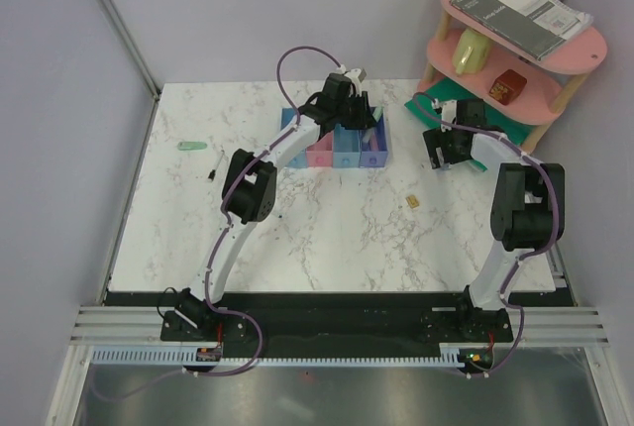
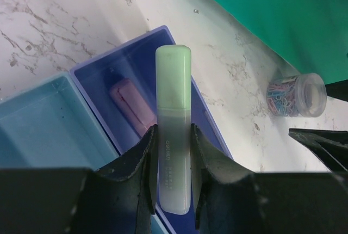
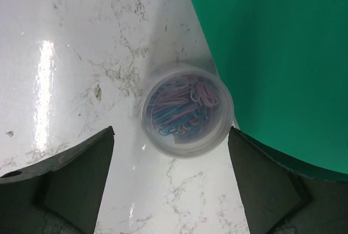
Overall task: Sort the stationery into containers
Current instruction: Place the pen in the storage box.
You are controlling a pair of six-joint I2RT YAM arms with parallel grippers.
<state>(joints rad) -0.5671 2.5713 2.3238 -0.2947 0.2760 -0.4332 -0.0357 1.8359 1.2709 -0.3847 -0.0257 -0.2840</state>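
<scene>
So the left gripper (image 2: 173,136) is pinched narrow on a pale green marker (image 2: 173,81), its far end sticking out over the purple-blue tray (image 2: 89,95), where a pink-purple marker (image 2: 133,109) lies with its near end hidden behind a finger. The right gripper (image 3: 171,130) is spread wide and touching nothing, hanging over a clear jar of coloured paper clips (image 3: 186,109) right at the edge of the green mat (image 3: 272,54). In the top view the left arm covers much of the tray row (image 1: 327,156), so I can't tell what's in the other trays.
</scene>
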